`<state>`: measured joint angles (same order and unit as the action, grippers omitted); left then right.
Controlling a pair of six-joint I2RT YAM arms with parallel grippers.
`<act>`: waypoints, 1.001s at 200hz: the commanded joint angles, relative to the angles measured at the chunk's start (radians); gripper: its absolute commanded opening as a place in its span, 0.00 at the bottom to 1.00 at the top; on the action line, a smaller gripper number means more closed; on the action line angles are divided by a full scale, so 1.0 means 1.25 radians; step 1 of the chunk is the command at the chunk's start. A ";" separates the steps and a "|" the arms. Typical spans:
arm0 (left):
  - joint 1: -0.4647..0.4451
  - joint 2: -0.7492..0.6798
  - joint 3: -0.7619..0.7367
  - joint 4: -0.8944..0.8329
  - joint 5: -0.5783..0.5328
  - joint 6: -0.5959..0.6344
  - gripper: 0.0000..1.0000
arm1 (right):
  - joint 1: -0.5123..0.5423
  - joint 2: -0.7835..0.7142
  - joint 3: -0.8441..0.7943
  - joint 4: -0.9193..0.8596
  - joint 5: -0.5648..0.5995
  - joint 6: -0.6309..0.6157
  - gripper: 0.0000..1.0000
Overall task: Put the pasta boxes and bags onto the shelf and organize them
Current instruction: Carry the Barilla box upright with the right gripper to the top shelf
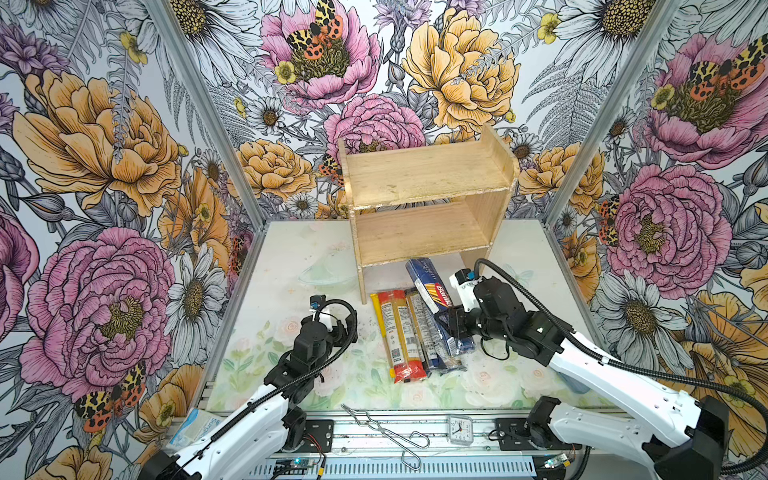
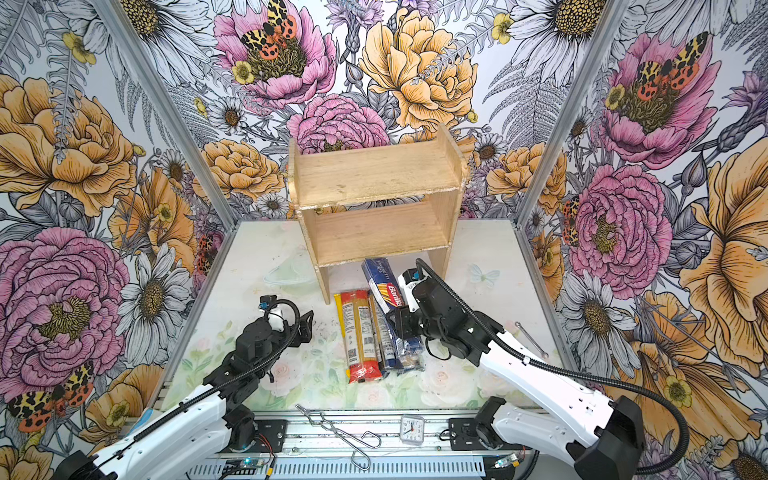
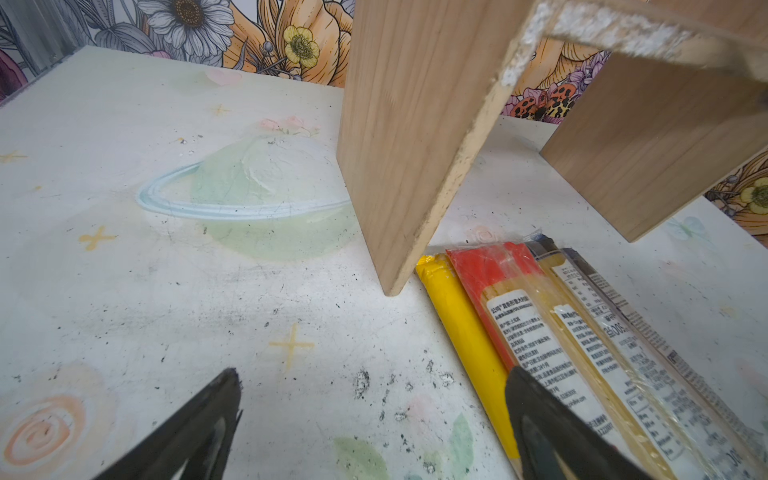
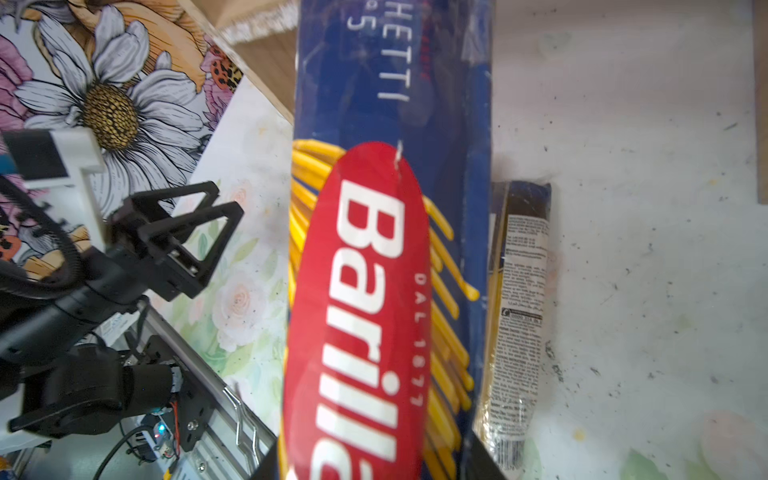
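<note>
The pale wooden shelf (image 1: 424, 174) (image 2: 374, 174) stands at the back of the table, both boards bare. In front of it lie the pasta packs: a yellow one (image 1: 380, 328) (image 3: 461, 332), a red-ended clear one (image 1: 399, 332) (image 3: 490, 270) and clear ones with dark ends (image 1: 424, 332) (image 4: 519, 291). The dark blue Barilla box (image 1: 428, 284) (image 4: 386, 249) is held slanted above them, its far end in front of the shelf. My right gripper (image 1: 449, 322) (image 4: 374, 465) is shut on the Barilla box near its middle. My left gripper (image 1: 347, 328) (image 3: 374, 374) is open and holds nothing, just left of the yellow pack.
The shelf's left side panel (image 3: 407, 145) stands close to the packs' far ends. On the front rail lie metal tongs (image 1: 386, 428), a small clock (image 1: 459, 430) and a white-blue packet (image 1: 195, 428). A metal rod (image 2: 532, 334) lies at the right. Flowered walls close in three sides.
</note>
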<state>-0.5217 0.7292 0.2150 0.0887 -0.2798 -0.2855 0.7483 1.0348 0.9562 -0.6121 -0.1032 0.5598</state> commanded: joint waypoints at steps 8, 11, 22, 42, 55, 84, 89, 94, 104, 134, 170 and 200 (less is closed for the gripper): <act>-0.001 -0.001 0.024 0.005 0.014 0.005 0.99 | 0.006 -0.023 0.166 -0.039 0.010 -0.022 0.00; -0.001 0.000 0.023 0.004 0.013 0.006 0.99 | 0.006 -0.021 0.178 -0.050 0.011 -0.024 0.00; -0.001 -0.001 0.024 0.004 0.014 0.007 0.99 | 0.005 -0.010 0.219 -0.074 0.015 -0.030 0.00; -0.001 0.000 0.024 0.003 0.015 0.007 0.99 | 0.005 0.010 0.279 -0.105 0.021 -0.046 0.00; -0.001 0.000 0.024 0.002 0.015 0.008 0.99 | 0.006 0.022 0.317 -0.118 0.021 -0.058 0.00; 0.001 0.000 0.025 0.001 0.015 0.011 0.99 | 0.006 0.057 0.424 -0.143 -0.003 -0.093 0.00; 0.001 0.000 0.023 0.001 0.015 0.010 0.99 | 0.006 0.063 0.444 -0.147 -0.011 -0.100 0.00; 0.000 0.000 0.025 0.001 0.015 0.011 0.99 | 0.006 0.068 0.462 -0.148 -0.017 -0.107 0.00; 0.001 0.001 0.024 0.001 0.015 0.011 0.99 | 0.006 0.081 0.503 -0.151 -0.035 -0.119 0.00; 0.001 0.003 0.024 0.003 0.016 0.011 0.99 | 0.008 0.130 0.615 -0.153 -0.068 -0.139 0.00; 0.002 0.006 0.025 0.004 0.018 0.014 0.99 | 0.014 0.206 0.756 -0.151 -0.050 -0.165 0.00; 0.005 0.008 0.026 0.004 0.020 0.023 0.99 | 0.015 0.297 0.895 -0.151 0.014 -0.181 0.00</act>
<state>-0.5213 0.7368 0.2169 0.0898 -0.2764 -0.2817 0.7609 1.3499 1.9198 -0.9489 -0.1501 0.3756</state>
